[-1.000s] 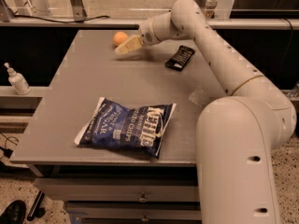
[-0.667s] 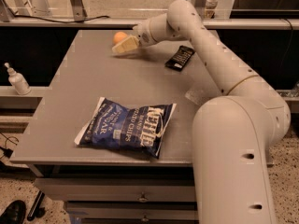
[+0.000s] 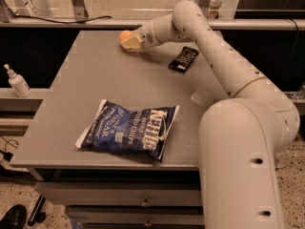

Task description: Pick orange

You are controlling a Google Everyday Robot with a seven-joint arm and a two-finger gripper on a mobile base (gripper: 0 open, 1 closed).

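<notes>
Cannot tell gripper point(image 3: 129, 41) hold on orange point(image 3: 125, 34) near far table point(image 3: 86, 85) edge; might roll it off through shallow contact.

Arm point(image 3: 214, 56) extended forward and leftward, gripper point(image 3: 129, 42) held low at its end

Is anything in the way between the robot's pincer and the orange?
No, nothing I can see. The pincer is right up against the orange at the far side of the table. The blue chip bag lies near the front edge, and the black flat object lies beside the arm, both away from the orange.
</notes>
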